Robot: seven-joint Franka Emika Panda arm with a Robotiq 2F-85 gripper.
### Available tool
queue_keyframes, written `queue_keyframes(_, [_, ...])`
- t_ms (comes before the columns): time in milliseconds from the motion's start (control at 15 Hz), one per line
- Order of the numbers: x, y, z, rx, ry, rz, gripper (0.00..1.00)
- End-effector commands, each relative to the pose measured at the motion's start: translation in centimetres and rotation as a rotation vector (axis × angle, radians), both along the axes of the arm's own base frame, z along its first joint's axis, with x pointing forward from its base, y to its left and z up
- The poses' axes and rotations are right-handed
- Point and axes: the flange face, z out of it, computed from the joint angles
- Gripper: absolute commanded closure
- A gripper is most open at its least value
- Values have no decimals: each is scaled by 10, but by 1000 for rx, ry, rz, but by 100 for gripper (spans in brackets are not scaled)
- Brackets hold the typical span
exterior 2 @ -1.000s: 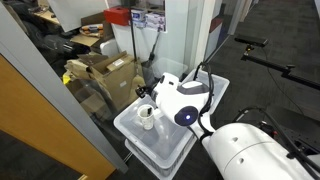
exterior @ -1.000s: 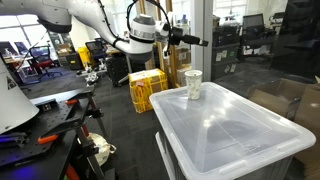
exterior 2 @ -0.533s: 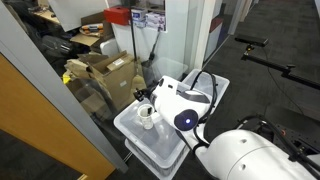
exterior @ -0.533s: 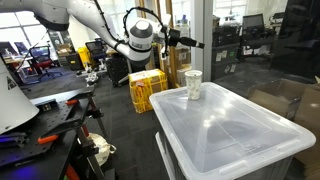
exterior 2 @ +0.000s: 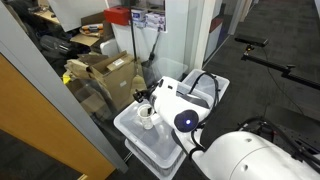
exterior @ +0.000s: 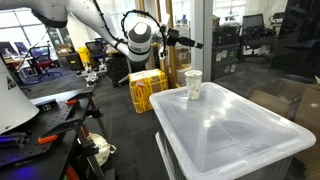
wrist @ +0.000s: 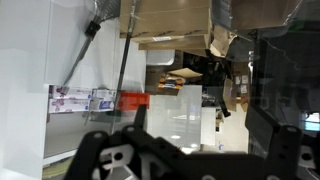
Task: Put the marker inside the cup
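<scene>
Black fingers [wrist: 100, 158] stand spread wide and empty, pointing level into the room, above and beside the small whitish translucent disposable cup [exterior: 193, 85]. Over the last second the arm has drawn slightly back; the cup has not moved on the clear plastic bin lid [exterior: 235, 125]. The slim black marker lies nowhere on the lid. A dark shape inside the cup may be it, so the task looks done.
</scene>
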Motion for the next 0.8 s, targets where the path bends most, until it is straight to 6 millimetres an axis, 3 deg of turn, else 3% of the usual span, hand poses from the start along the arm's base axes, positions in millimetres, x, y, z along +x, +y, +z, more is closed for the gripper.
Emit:
queue_keyframes(0, [6, 6, 10, 33, 27, 18, 0])
queue_keyframes(733, [25, 35, 32, 120, 57, 92, 0])
